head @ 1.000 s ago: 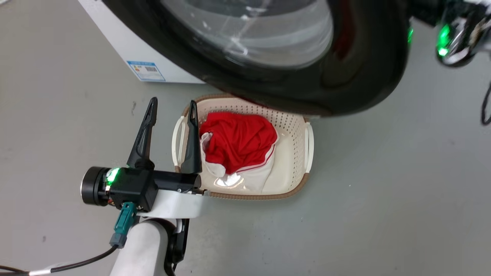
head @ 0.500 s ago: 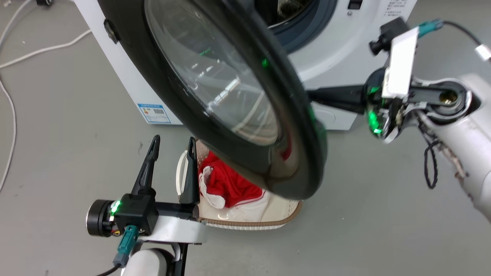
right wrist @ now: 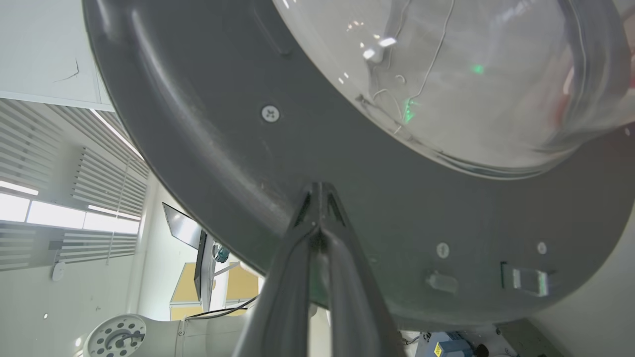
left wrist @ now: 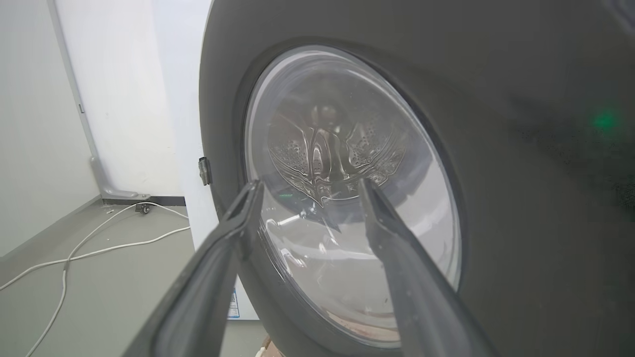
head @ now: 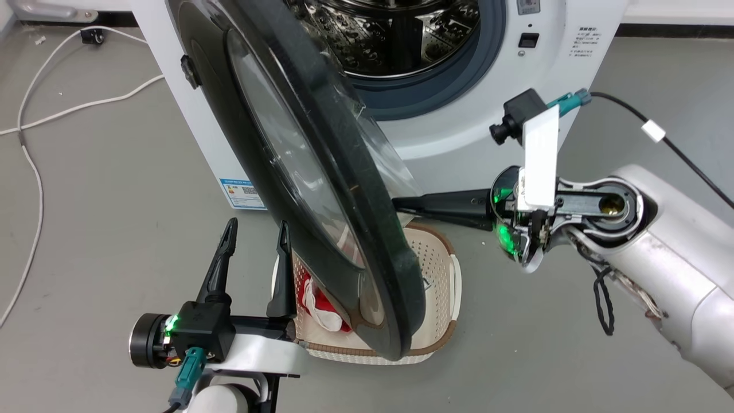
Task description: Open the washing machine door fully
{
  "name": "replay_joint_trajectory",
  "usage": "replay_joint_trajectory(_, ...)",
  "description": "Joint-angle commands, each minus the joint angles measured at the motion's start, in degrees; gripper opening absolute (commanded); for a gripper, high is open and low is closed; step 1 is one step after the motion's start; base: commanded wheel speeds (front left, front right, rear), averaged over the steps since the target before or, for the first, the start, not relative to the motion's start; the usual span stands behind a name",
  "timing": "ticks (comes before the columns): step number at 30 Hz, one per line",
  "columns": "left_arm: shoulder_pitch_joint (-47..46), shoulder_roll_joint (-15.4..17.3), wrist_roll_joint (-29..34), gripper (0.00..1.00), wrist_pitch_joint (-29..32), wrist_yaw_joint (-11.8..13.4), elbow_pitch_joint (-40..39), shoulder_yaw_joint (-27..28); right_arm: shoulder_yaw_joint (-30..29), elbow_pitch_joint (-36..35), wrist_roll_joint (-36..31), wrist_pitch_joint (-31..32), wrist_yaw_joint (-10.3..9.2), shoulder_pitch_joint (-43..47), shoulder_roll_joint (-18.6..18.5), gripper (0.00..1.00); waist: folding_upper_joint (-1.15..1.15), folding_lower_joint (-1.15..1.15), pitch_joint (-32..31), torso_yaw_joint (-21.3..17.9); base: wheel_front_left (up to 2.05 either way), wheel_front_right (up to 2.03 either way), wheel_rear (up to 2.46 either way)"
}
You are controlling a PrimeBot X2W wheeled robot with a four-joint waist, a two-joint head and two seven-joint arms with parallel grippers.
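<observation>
**Head view: halfway through the swing**

At lower left I am holding the left gripper (head: 257, 223) spread and empty, just off the outer face of the washing machine door (head: 298, 172), leaving it room to swing. That door is standing edge-on through mid-frame, above the laundry basket (head: 438, 258), well off the drum opening (head: 395, 34). From the right, the right gripper (head: 404, 205), fingers pressed together on nothing, is touching its inner rim, placed, I judge, for shoving it wider.
</observation>
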Motion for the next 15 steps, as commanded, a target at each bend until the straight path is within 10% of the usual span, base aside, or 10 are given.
replay_joint_trajectory(1, 0.5, -0.02, -0.14, 1.0, -0.15, 0.03, -0.06, 0.16, 0.56, -0.85, 0.78, -0.55, 0.0, 1.05, -0.13, 0.0, 0.0, 0.01, -0.33, 0.04, 0.0, 0.0, 0.0)
replay_joint_trajectory(15, 1.66, -0.04, -0.15, 1.0, -0.15, 0.33, 0.5, 0.74, -2.97, -13.19, -4.65, -19.42, 0.0, 8.37, -5.17, 0.0, 0.0, 0.01, -1.36, -2.07, 0.0, 0.0, 0.0)
